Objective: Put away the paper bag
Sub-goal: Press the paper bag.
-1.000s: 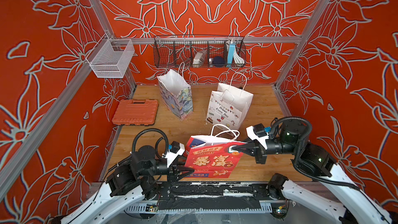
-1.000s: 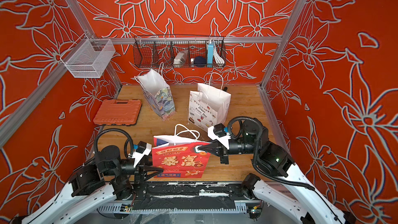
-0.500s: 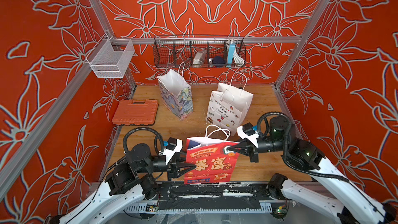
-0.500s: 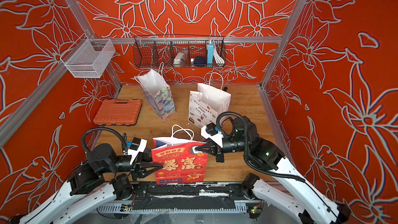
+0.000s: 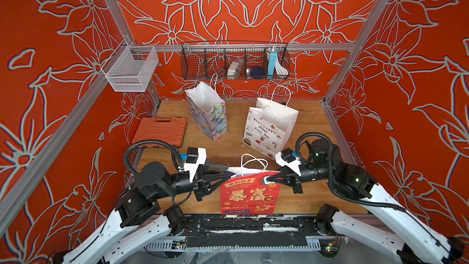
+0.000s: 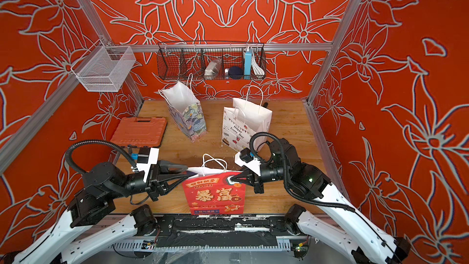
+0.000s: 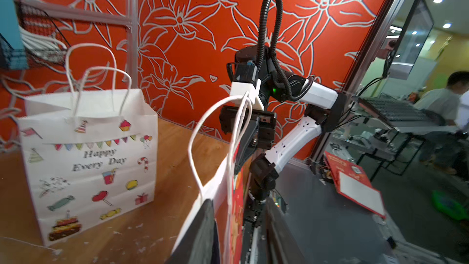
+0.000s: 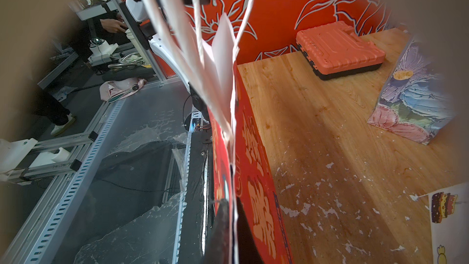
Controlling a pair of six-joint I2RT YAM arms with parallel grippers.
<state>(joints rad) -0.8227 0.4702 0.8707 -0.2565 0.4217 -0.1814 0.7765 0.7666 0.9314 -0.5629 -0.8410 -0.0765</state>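
Note:
The red paper bag (image 5: 247, 196) (image 6: 215, 196) with gold characters and white cord handles stands upright at the table's front edge. My right gripper (image 5: 266, 179) (image 6: 231, 179) is shut on its upper right corner. In the right wrist view the right gripper (image 8: 232, 209) pinches the paper bag (image 8: 256, 173) by its folded edge. My left gripper (image 5: 229, 175) (image 6: 186, 173) is open at the upper left corner, one finger behind the bag and one in front. In the left wrist view the paper bag (image 7: 220, 186) runs between the left gripper (image 7: 239, 214) jaws with gaps.
A white "Happy Every Day" bag (image 5: 269, 128) and a floral bag (image 5: 208, 115) stand mid-table. An orange tool case (image 5: 160, 130) lies at the left. A black wire basket (image 5: 234, 62) hangs on the back rail and a white mesh basket (image 5: 130, 69) on the left wall.
The red bag has gone from tilted to upright and shifted slightly left with the right gripper. The left gripper rose to the bag's top left corner and its jaws narrowed.

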